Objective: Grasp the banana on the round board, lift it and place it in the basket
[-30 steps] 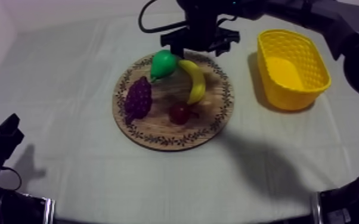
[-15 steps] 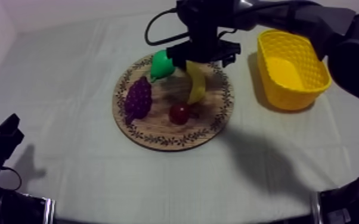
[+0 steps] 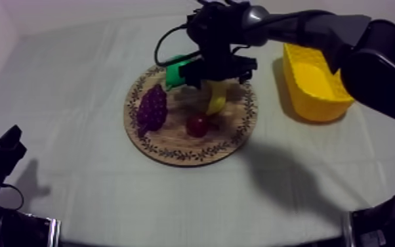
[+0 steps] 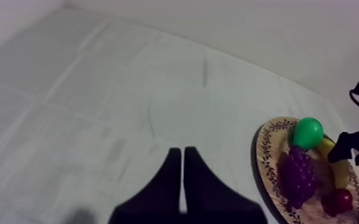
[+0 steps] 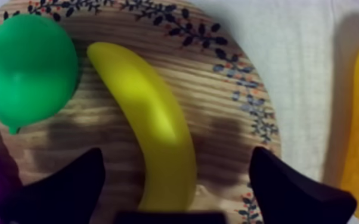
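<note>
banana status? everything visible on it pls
The banana is yellow, smooth, plastic-looking and curved. It lies flat on the wooden board, close beside the green pear. The right gripper hangs over it, open fingers at either side, not touching it.

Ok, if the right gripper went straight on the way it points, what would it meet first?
Most likely the banana, lying between its open jaws; then the wooden board.
</note>
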### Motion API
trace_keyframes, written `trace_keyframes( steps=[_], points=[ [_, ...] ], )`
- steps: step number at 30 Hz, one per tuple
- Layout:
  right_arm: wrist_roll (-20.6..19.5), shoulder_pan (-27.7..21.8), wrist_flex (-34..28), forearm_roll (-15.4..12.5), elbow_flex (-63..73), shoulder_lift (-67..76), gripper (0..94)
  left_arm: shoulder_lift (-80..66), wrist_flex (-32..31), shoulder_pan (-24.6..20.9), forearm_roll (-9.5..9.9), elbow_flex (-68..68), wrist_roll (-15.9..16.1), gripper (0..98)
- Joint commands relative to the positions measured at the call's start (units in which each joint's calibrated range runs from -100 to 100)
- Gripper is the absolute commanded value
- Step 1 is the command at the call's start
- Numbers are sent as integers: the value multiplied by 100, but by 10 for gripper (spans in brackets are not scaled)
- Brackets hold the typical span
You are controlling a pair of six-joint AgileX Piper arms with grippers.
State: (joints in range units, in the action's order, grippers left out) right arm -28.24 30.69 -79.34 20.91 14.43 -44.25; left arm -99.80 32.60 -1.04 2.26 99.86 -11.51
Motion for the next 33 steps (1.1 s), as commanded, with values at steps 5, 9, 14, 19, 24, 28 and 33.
trace_keyframes(
  steps=[5,9,14,19,24,28,33],
  points=[
    [131,-25,119,-87,106,-161,739,-3,-2,-1,1,3,1,1],
    [253,-46,218,-154,131,-221,651,-3,-2,-1,1,3,1,1],
    [247,-36,278,-106,134,-288,549,-3,-2,-1,1,3,1,1],
    [277,-72,370,-147,114,-316,494,-3,-2,-1,1,3,1,1],
    [317,-127,462,-184,99,-348,443,-3,-2,-1,1,3,1,1],
    [396,-176,574,-246,94,-365,380,-3,-2,-1,1,3,1,1],
    [548,-218,745,-348,36,-370,280,-3,-2,-1,1,3,1,1]
  ],
)
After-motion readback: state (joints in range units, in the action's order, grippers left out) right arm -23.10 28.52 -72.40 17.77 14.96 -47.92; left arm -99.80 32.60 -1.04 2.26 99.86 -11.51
